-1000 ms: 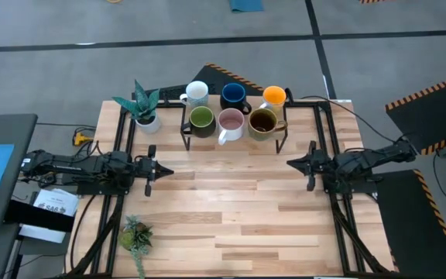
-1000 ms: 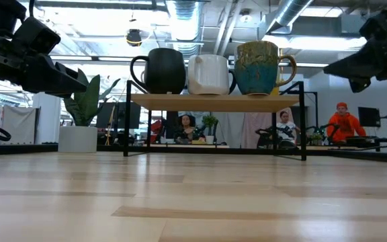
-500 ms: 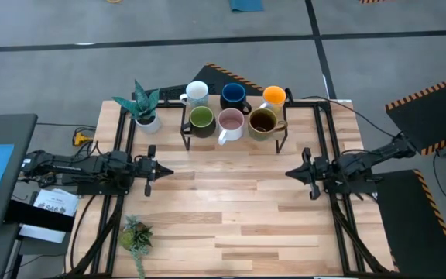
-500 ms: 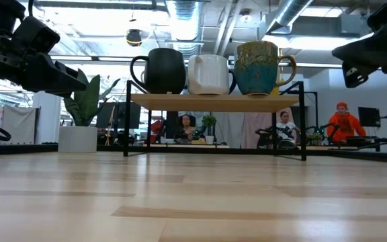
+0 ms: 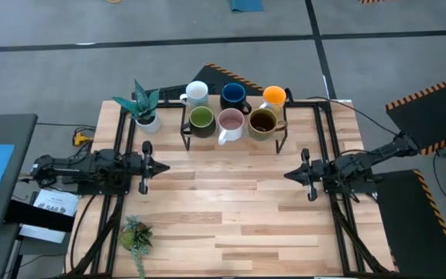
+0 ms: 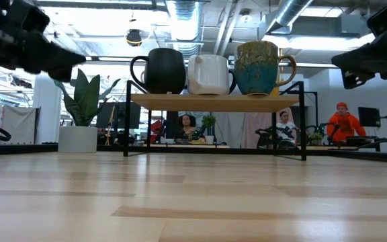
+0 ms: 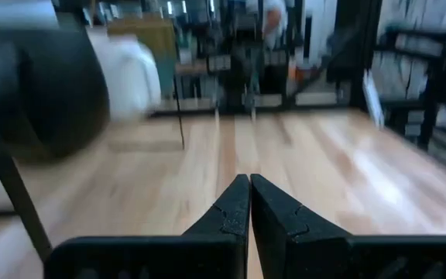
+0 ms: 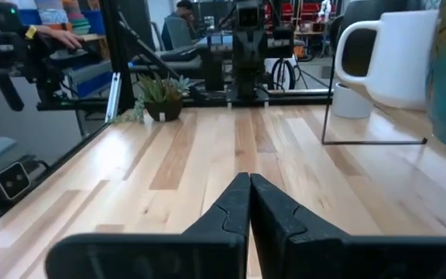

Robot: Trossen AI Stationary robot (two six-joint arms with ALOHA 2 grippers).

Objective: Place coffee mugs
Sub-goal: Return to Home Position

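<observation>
On my left wrist feed the left gripper [image 7: 249, 182] has its two dark, notched fingers pressed tip to tip, clenched on nothing. The right gripper [image 8: 249, 180] looks the same, closed and empty. From above, each one sits near its own side edge of the table [image 5: 231, 217], which is pale wood planks with visible grain. They point inward and are well apart.

Toward the far edge stands the shelf [image 6: 213, 102], a flat wooden board on thin black wire legs. The mugs there are rounded glossy ceramic, all upright with mouths up and long axes vertical.

- **Front row:** the olive green mug [image 5: 201, 118], nearly black at table level, has its handle toward the left arm's side. The pink mug [image 5: 230, 121] has its handle toward the table's front. The brown mug [image 5: 262, 122], mottled teal and brown, has its handle toward the right arm's side.
- **Just behind:** the white mug [image 5: 197, 94], the dark blue mug [image 5: 233, 96] and the orange mug [image 5: 274, 96].
</observation>
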